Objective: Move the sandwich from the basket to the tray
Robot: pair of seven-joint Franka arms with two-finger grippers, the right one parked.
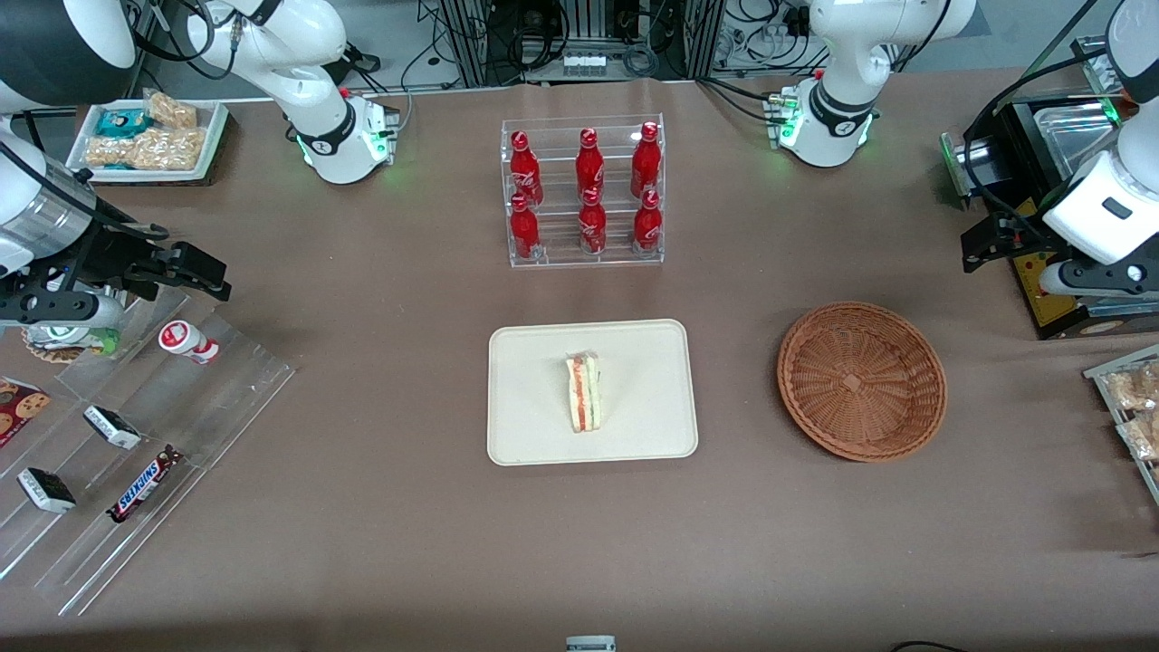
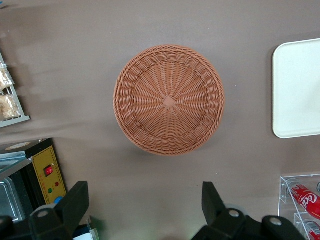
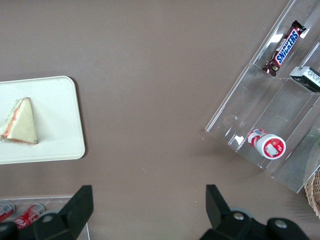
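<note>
The sandwich [image 1: 585, 392], a wrapped white wedge with red and green filling, lies on its side in the middle of the cream tray [image 1: 534, 435]. The right wrist view shows the sandwich [image 3: 20, 122] on the tray [image 3: 57, 142] too. The round wicker basket [image 1: 862, 380] stands beside the tray toward the working arm's end and holds nothing. My gripper [image 1: 985, 244] hangs above the table, farther from the front camera than the basket and off toward the working arm's end. In the left wrist view the gripper [image 2: 145, 192] is open with nothing between its fingers, the basket [image 2: 169, 100] and a tray corner [image 2: 297, 90] below it.
A clear rack of red cola bottles [image 1: 584, 195] stands farther back than the tray. A black box with a yellow panel [image 1: 1050, 299] sits close to my gripper. A snack tray [image 1: 1132, 407] lies at the working arm's end; a clear candy stand [image 1: 136, 435] lies toward the parked arm's end.
</note>
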